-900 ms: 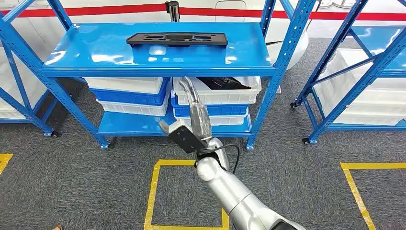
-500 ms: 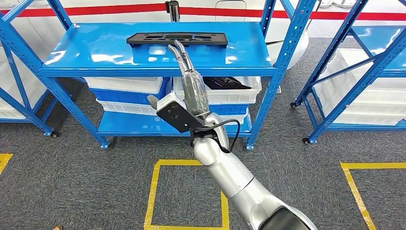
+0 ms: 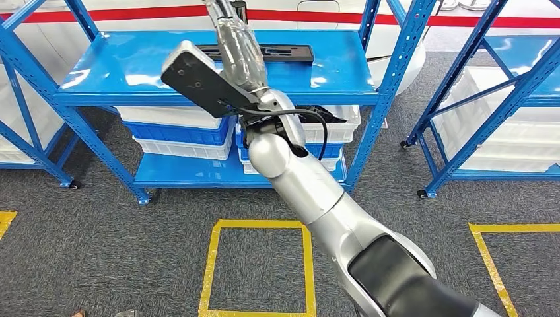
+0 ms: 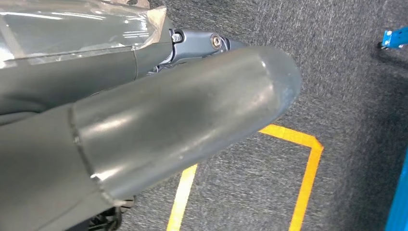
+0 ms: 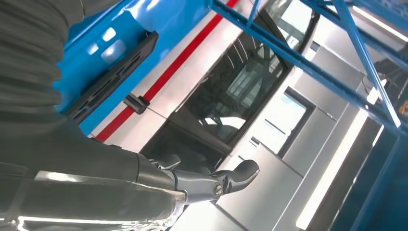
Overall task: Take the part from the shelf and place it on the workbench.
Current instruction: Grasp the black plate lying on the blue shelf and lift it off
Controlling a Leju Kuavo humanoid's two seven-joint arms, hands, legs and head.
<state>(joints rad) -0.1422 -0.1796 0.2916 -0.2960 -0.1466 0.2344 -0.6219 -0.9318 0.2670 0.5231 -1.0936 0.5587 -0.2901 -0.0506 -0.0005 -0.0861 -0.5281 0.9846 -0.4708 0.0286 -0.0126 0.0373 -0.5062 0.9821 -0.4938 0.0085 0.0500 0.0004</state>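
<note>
While the part (image 3: 277,53) lies shelved — right hand (image 3: 234,36) above, empty.

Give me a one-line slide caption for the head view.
Right hand raised above the blue shelf, over the flat black part lying on its top level, not yet grasped.

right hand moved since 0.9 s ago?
Yes. In the head view the right hand has risen from in front of the lower white bins to above the blue shelf top, over the black part.
</note>
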